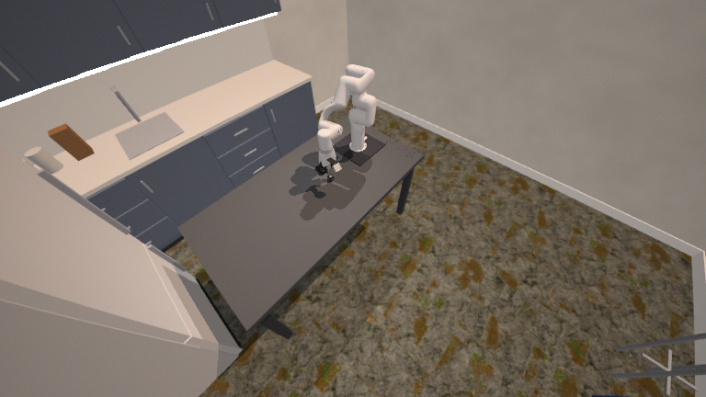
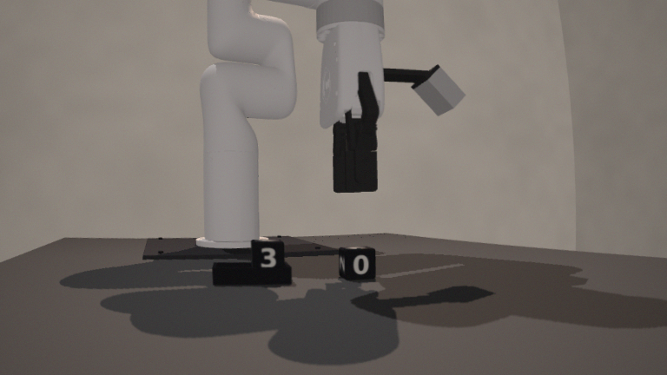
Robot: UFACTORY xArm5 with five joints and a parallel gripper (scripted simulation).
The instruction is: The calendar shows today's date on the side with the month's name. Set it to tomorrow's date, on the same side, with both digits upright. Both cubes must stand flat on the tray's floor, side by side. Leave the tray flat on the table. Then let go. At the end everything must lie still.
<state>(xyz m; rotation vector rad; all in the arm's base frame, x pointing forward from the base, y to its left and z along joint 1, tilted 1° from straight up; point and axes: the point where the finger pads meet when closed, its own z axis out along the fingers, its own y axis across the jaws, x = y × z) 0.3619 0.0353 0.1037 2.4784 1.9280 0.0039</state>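
A black tray (image 2: 250, 273) lies on the table in front of the arm's base. A black cube showing a white 3 (image 2: 267, 256) stands in its right half; the left half looks empty. A second black cube showing an upright 0 (image 2: 357, 264) stands on the table to the right of the tray, apart from it; it also shows as a small dark spot in the top view (image 1: 330, 178). My gripper (image 2: 354, 187) hangs well above the 0 cube, seen edge-on, with its fingers partly open and nothing between them. I cannot read any month name on the tray.
The arm's base stands on a dark plate (image 2: 231, 247) just behind the tray. A grey camera box (image 2: 438, 89) sticks out to the right of the wrist. The table (image 1: 291, 216) stretches far to the front; kitchen cabinets (image 1: 208, 153) stand along its left side.
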